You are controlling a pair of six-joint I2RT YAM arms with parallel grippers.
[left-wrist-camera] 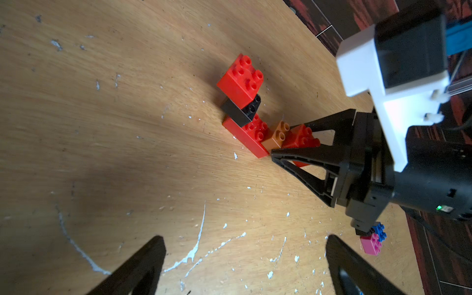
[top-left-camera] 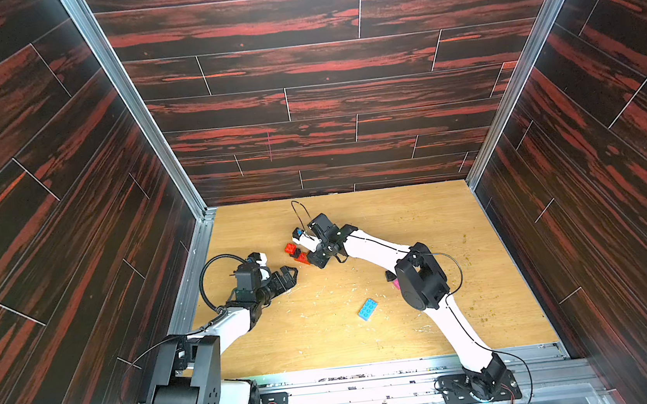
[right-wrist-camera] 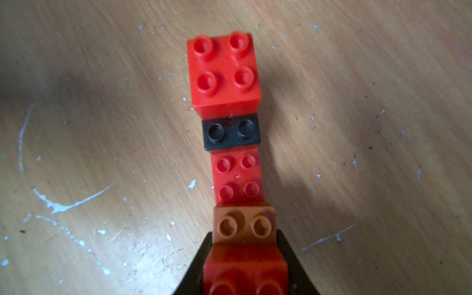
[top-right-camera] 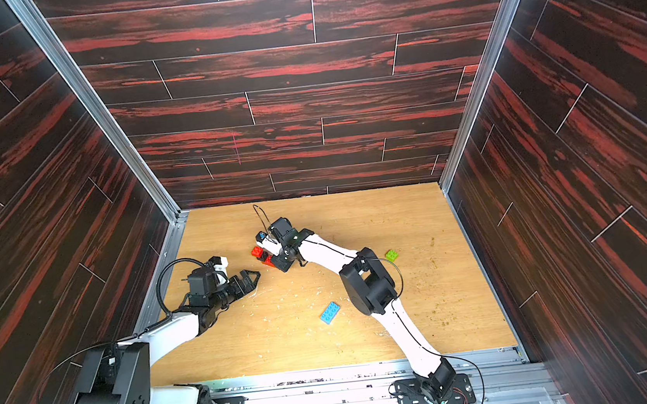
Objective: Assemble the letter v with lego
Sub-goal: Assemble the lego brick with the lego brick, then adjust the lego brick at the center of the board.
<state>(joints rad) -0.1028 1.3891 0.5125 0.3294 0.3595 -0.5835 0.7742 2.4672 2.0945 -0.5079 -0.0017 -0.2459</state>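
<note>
Both top views: on the scuffed wooden tabletop (top-left-camera: 327, 344), the left gripper (top-left-camera: 292, 279) gapes wide, empty, near a stepped row of red, black and orange-brown studded plastic lego bricks (top-left-camera: 290, 249). Right wrist view: the right gripper (right-wrist-camera: 245, 245) is clamped tight on the row's end red square brick (right-wrist-camera: 245, 270).

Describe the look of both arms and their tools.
Both arms, left arm and right arm, have white shells between bulky black joints, with thin black cables running along them and looping at the wrists. The left tool and right tool are black, with triangular open-frame fingers. A white camera mount sits by each wrist.
</note>
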